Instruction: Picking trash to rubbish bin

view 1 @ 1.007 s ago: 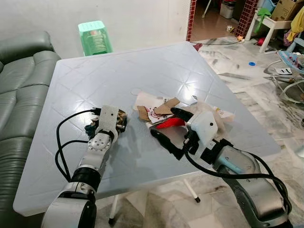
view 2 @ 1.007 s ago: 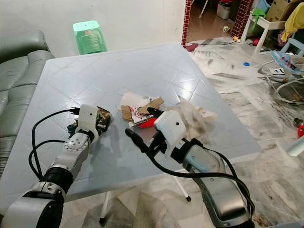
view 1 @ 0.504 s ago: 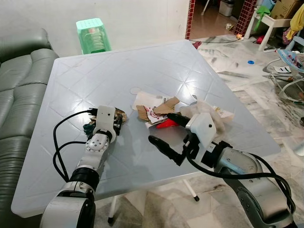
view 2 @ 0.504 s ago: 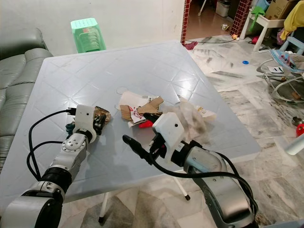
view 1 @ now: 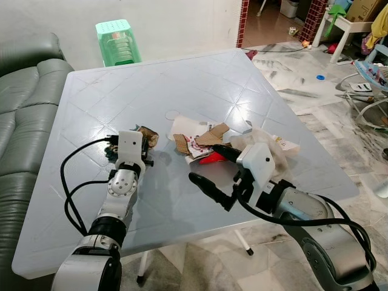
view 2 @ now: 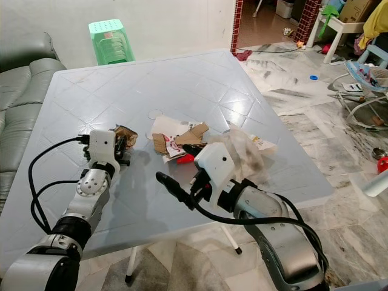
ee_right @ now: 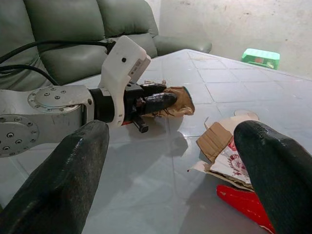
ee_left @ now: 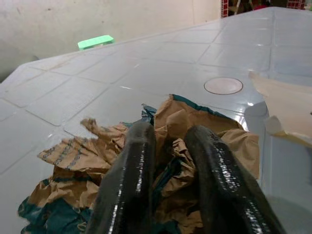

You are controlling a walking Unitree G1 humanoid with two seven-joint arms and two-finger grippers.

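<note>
Between the left gripper (ee_left: 168,170) fingers sits crumpled brown paper (ee_left: 195,126), pinched; right gripper (view 1: 212,173) spread near scrap pile (view 1: 200,140); next req. lift, carry to bin.

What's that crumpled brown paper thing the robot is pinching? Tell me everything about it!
The crumpled paper wrapper is brown, kraft-like paper with dark teal printed patches, scrunched into a wrinkled, torn-edged wad. It sits on the pale table, near the other scraps but apart from them. The left gripper has its two black fingers squeezed into its folds, holding it.
</note>
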